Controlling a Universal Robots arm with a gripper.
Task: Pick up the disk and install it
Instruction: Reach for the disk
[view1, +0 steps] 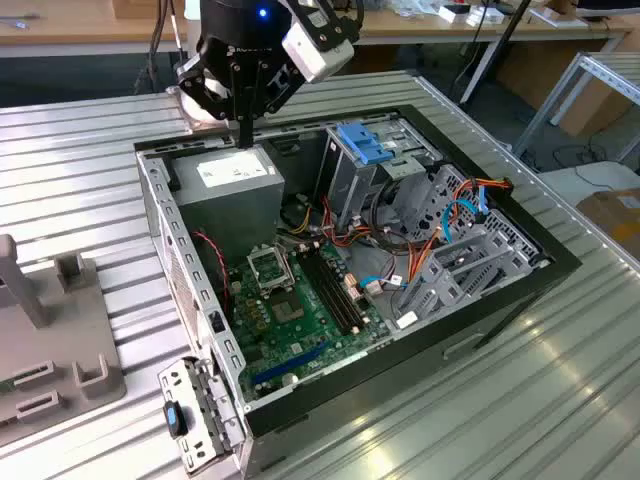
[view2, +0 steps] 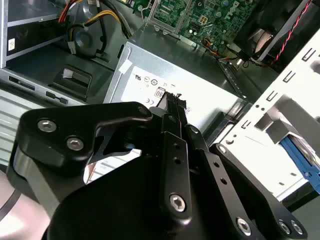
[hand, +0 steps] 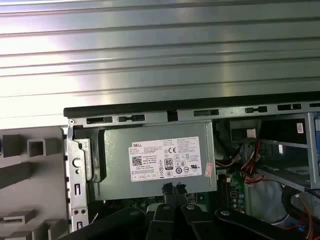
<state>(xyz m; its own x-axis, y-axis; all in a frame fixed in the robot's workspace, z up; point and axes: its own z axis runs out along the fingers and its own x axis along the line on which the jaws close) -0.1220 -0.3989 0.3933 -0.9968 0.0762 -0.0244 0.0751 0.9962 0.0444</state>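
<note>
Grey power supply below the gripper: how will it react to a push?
Probably stiff and heavy: the power supply is a sheet-metal box. Likely won't slide, since it sits tucked in the case corner. Its labelled top looks smooth, so perhaps slippery.

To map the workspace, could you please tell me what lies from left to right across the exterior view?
Grey fixture block → power supply → blue plastic piece atop the drive cage → orange and blue cables.
</note>
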